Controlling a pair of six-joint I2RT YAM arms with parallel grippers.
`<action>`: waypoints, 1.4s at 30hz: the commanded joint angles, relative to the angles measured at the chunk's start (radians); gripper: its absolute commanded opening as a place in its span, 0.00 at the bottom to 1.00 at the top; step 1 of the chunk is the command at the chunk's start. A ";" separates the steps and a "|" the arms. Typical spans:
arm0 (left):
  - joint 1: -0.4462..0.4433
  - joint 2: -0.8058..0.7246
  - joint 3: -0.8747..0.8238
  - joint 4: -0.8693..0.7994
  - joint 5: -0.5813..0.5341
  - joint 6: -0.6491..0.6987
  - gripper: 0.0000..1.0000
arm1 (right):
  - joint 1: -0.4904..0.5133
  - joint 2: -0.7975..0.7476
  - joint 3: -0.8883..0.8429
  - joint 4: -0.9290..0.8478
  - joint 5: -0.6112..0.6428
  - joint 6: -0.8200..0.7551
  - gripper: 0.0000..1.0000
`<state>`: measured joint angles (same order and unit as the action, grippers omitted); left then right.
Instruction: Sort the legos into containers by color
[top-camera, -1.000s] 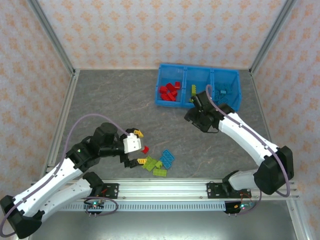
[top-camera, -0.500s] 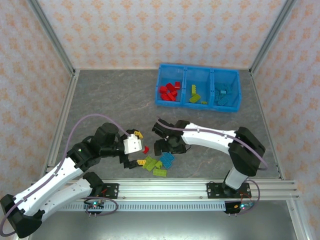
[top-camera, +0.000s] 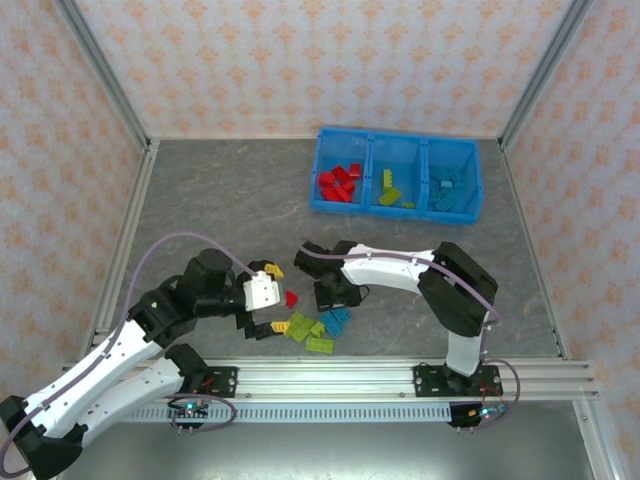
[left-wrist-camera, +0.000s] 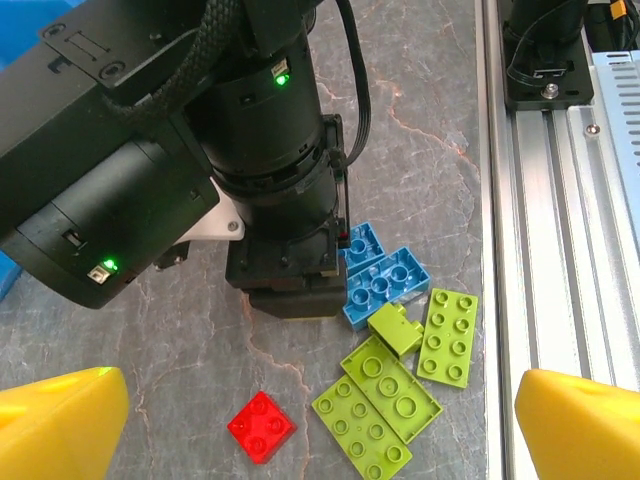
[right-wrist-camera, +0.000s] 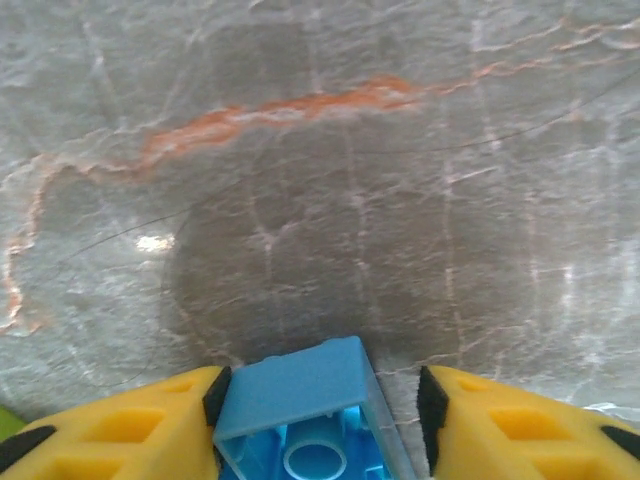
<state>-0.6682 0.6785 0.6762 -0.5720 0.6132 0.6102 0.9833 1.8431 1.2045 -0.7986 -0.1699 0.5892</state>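
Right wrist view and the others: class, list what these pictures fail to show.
Light blue brick, right wrist view: lower part cut off by the bottom edge.
Right pincer: grip uncertain, same edge.
Bin, top view: light blue bricks too small to count.

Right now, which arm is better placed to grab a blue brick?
Right. The right hand straddles a light blue brick, a finger on each side. The left hand hangs open farther off.
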 joint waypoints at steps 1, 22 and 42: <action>-0.007 -0.004 -0.021 0.009 -0.010 0.009 1.00 | 0.003 -0.015 -0.012 -0.041 0.090 0.034 0.48; -0.060 0.129 -0.001 0.306 0.028 -0.187 1.00 | -0.447 -0.460 0.023 -0.045 0.371 -0.070 0.23; -0.080 0.016 -0.004 0.223 -0.415 -0.593 1.00 | -0.953 0.215 0.769 -0.072 0.303 -0.290 0.54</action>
<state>-0.7422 0.6926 0.6586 -0.3031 0.2977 0.1207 0.0273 2.0624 1.8774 -0.7670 0.1120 0.3103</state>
